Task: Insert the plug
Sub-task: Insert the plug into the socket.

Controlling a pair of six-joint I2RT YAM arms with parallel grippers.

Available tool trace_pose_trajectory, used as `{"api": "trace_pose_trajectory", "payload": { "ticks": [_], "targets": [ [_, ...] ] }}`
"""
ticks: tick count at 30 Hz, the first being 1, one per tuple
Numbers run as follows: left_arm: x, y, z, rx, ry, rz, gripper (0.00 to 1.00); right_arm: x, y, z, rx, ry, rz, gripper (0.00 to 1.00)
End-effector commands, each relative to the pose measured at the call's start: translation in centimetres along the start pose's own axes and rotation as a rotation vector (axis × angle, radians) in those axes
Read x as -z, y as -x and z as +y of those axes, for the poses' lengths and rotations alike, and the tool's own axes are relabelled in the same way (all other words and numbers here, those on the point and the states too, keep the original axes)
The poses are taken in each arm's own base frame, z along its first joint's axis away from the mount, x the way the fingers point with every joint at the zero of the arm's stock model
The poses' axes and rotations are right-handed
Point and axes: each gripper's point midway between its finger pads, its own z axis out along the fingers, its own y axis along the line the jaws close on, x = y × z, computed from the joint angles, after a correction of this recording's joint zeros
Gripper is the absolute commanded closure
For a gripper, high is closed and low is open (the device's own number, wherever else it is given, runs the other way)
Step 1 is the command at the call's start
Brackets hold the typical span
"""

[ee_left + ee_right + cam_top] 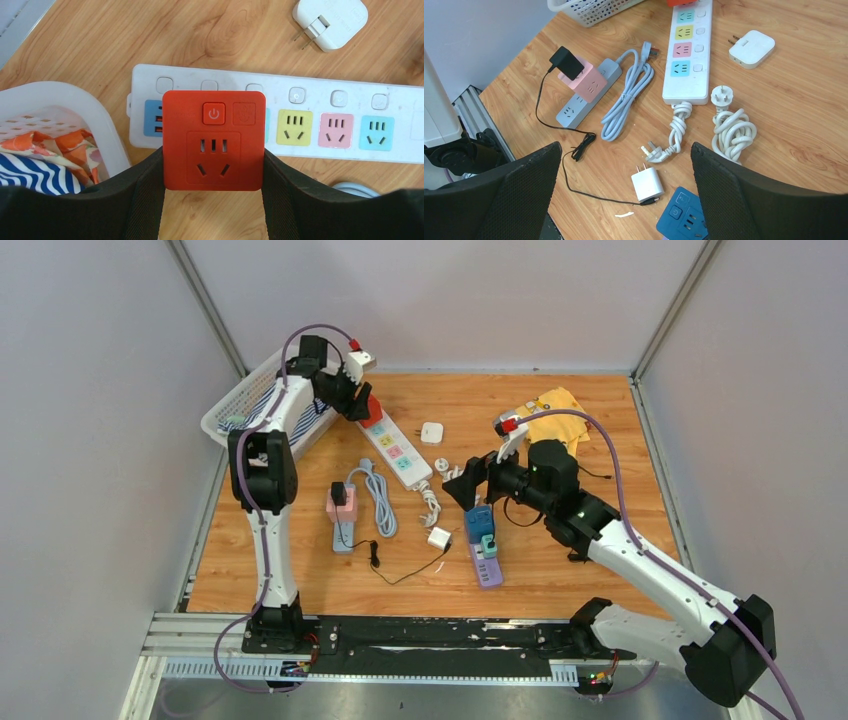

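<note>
Tabletop [470,400]: warm light-brown wood with visible grain and knots, running wall to wall.
Back wall [440,300]: plain pale grey panel.
Left wall [90,440]: same pale grey, unmarked.
Right wall [770,440]: same.
Corner posts [205,305]: slim metal struts at both rear corners.
Front rail [190,635]: silver slotted aluminium along the near edge.
Light: even, diffuse; soft shadows.

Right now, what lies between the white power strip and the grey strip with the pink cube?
A coiled grey cable lies there; the right wrist view shows it best.
</note>
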Motion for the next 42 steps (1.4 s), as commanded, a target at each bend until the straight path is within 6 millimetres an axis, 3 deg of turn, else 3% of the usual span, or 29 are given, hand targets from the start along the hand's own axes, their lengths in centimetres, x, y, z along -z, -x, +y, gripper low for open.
{"api": "trace_pose_trajectory", "payload": {
  "ticks": [1, 14, 32, 42],
  "targets": [
    [0.7, 1.1, 1.2, 0.0, 0.018, -0.039, 1.0, 0.3, -0.1, -0.7, 0.011, -0.026, -0.006, 0.0],
    [-0.3, 0.1, 0.6, 0.023, -0.021, -0.031, 1.0, 0.2, -0.2, -0.7, 0.011, -0.027, -0.003, 0.0],
    [-1.0, -2.5, 1.7, 0.033, 0.034, 0.049, 1.0, 0.6, -0.1, -0.9, 0.023, -0.038, -0.016, 0.0],
    [-0.9, -1.5, 1.7, 0.044, 0.029, 0.023, 1.0, 0.6, -0.2, -1.0, 0.022, -0.042, -0.014, 0.0]
  ]
}}
